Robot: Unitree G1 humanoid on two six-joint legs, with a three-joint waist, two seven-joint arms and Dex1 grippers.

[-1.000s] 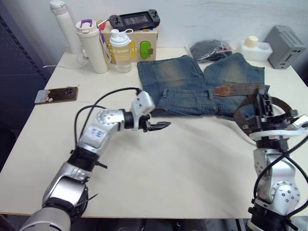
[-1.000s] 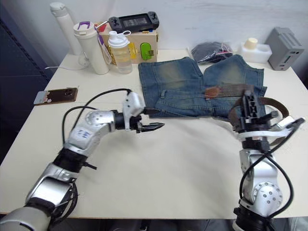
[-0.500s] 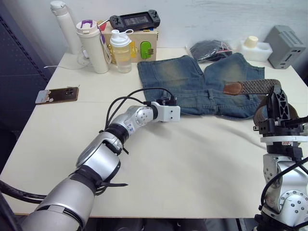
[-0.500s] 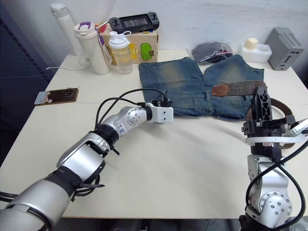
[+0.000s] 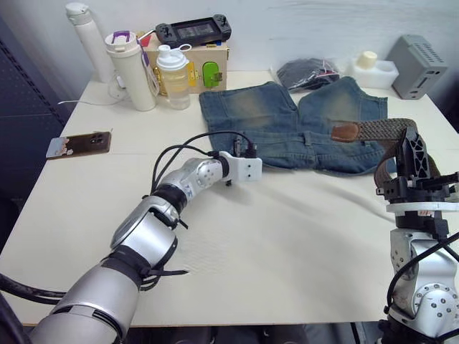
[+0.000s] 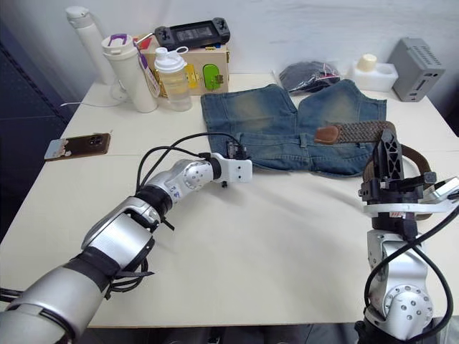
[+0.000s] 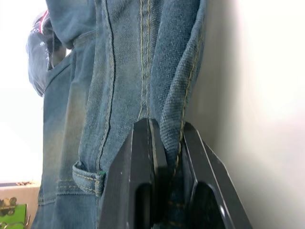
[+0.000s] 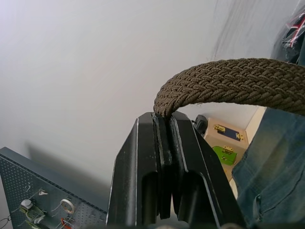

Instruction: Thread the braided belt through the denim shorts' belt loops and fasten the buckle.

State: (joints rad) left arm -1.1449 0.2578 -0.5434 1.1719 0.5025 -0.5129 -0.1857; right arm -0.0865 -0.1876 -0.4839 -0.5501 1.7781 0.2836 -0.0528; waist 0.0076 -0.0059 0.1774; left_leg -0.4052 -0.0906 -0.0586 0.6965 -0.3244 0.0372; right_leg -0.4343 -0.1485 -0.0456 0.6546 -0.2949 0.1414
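Pale tabletop [image 5: 287, 251] carries the denim shorts [image 5: 287, 122] at upper centre. Left gripper [image 7: 164, 157] pinches their waistband; right gripper [image 8: 164, 119] clamps the braided belt [image 5: 376, 130] at right — keep the waistband taut, feed the leather tip level.

A pale cream desk [image 5: 272, 236] is filling most of the scene, its near half lying bare under soft, even light. A faint seam is running across the top from the left edge toward the middle. A white wall [image 5: 301, 21] is rising directly behind the far edge. On the left, a dark navy pegboard panel [image 5: 21, 86] is standing beside the desk, and the right wrist view is showing it [image 8: 28, 191] with small hooks and tools hanging from it. The desk's far side is carrying clutter: bottles, a wooden box and a grey box [image 5: 414, 66] sitting at the far right corner.
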